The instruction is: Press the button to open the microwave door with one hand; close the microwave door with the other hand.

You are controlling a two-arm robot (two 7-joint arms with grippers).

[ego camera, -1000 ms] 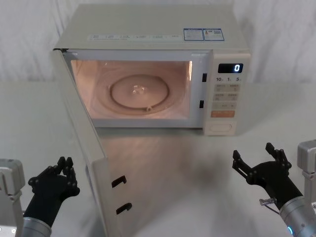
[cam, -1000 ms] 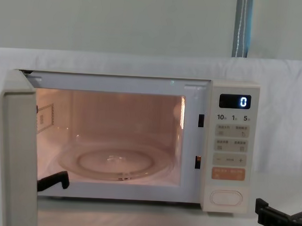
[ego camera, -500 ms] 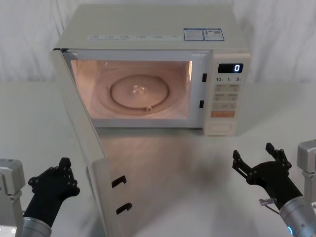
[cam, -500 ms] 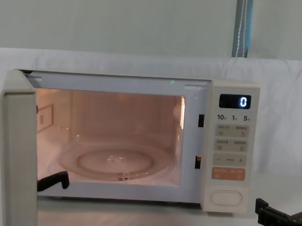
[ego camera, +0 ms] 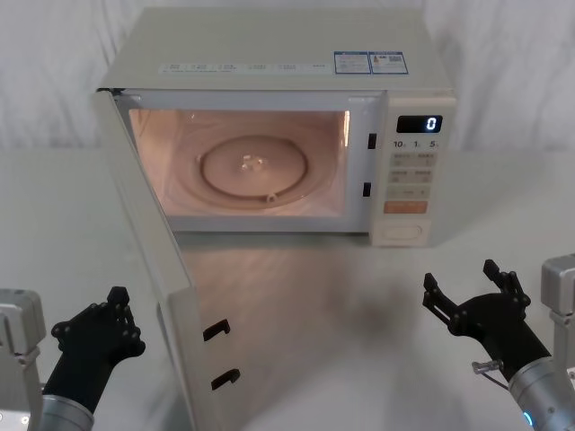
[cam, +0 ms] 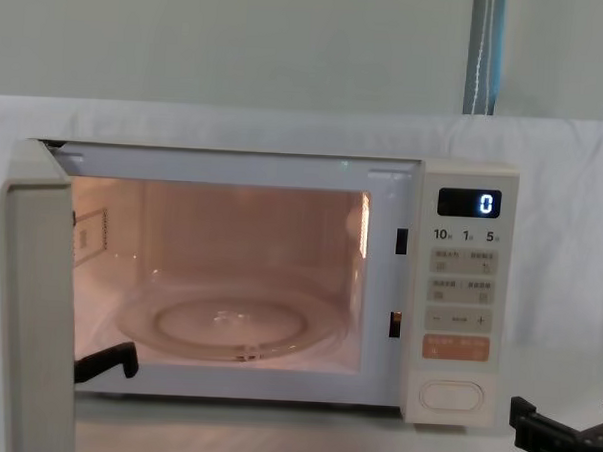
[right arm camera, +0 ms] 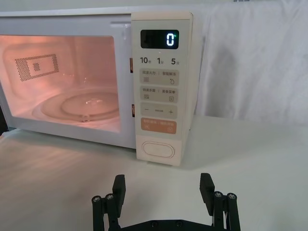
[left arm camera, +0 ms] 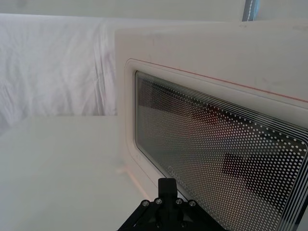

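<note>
Microwave door (ego camera: 153, 269) hangs open just beside left gripper (ego camera: 106, 319) fingers (ego camera: 118, 297).

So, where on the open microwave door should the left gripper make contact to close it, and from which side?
Push rather than grip: the microwave door stands swung wide open, hinged at its far left. The left gripper sits just outside it, facing the mesh window. Probably best to press the outer face near the free edge, moving rightward.

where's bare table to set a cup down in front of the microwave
Free: the table between the open microwave door and the right gripper, below the button. Crowded: the near-left corner, where the left gripper sits close behind the door.
</note>
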